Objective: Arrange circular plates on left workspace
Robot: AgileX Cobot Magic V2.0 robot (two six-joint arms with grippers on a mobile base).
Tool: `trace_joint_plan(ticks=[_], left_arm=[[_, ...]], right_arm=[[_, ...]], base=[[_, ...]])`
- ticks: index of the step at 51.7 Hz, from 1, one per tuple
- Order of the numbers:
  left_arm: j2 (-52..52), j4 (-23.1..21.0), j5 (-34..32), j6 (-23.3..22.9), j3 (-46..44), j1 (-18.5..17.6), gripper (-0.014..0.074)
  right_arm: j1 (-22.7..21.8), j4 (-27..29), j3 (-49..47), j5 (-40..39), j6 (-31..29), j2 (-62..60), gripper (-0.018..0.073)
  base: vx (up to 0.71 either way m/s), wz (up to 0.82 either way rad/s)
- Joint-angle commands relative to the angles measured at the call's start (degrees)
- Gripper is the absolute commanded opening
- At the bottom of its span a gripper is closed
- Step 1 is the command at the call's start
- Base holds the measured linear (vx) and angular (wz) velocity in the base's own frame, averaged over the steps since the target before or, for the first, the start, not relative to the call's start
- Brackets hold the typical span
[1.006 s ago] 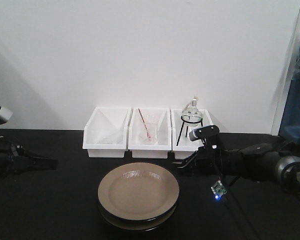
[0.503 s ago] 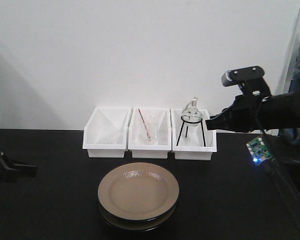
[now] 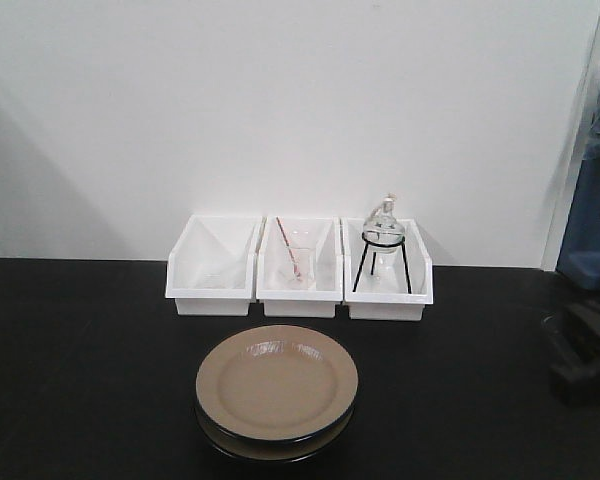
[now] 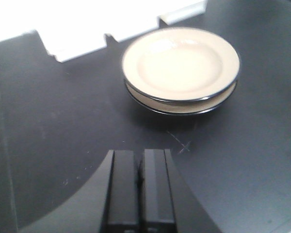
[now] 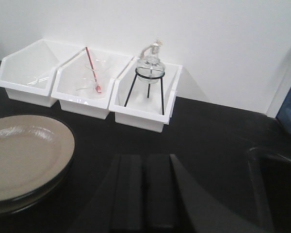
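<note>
plates: two circular plates (image 3: pixel 277 385) sat stacked, one on the other, tan top face up, dark rim showing; upper one was shifted slightly off the lower, so a crescent of the lower plate (image 4: pixel 184 105) showed under the upper plate (image 4: pixel 180 64)
landmark: row of three white bins (image 3: pixel 299 266), standing side by side against the wall on the black worktop (image 3: pixel 90 340)
plates vs bins: stack lay on the worktop just in front of the middle bin (image 3: pixel 300 265), near it but not touching
bin contents: left bin (image 3: pixel 213 262) held something clear, too faint to name; middle bin held a glass beaker (image 5: pixel 96 77) with a red-tipped rod (image 5: pixel 91 68) leaning in it; right bin (image 3: pixel 387 268) held a round glass flask (image 5: pixel 150 60) seated in a black tripod stand (image 5: pixel 146 90)
left pincer (image 4: pixel 139 189): clenched, jaws pressed together with nothing between them, hung over bare worktop, well apart from the stack, on the side of the stack away from the bins
right pincer (image 5: pixel 145 191): clenched on nothing, jaws together, in front of the right bin, apart from it, beside the stack and clear of it
front view: right pincer visible there, blurred, at the right edge
</note>
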Motion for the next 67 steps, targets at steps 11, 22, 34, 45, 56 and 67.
trace_joint_plan(ticks=[11,22,34,45,56,67], left_arm=[[-11.94,-6.23,-7.89,0.0,12.01,0.06,0.0002],[-13.03,-6.16,-4.49,-0.4,13.98,0.06,0.0002],[-13.03,-6.16,-1.89,-0.4,13.98,0.06,0.0002],[-13.03,-6.16,-1.83,-0.4,13.98,0.06,0.0002],[-13.03,-6.28,-4.04,-0.28,13.98,0.06,0.0002],[-13.07,-3.28,-6.14,-3.26,11.53,0.01,0.0002]], right_arm=[[-0.22,2.0,13.52,-11.8,-0.49,-11.83,-0.0002],[-0.22,2.43,16.95,-11.6,-0.27,-13.5,-0.0002],[-0.22,2.38,17.1,-10.13,-0.27,-13.5,-0.0002],[-0.22,2.38,17.1,-9.86,-0.27,-13.5,-0.0002],[-0.22,2.38,17.1,-9.75,-0.27,-13.5,-0.0002],[-0.22,2.38,17.1,-9.75,-0.27,-13.5,-0.0002]], base=[[0.0,0.0],[0.0,0.0],[0.0,0.0],[0.0,0.0],[0.0,0.0],[0.0,0.0]])
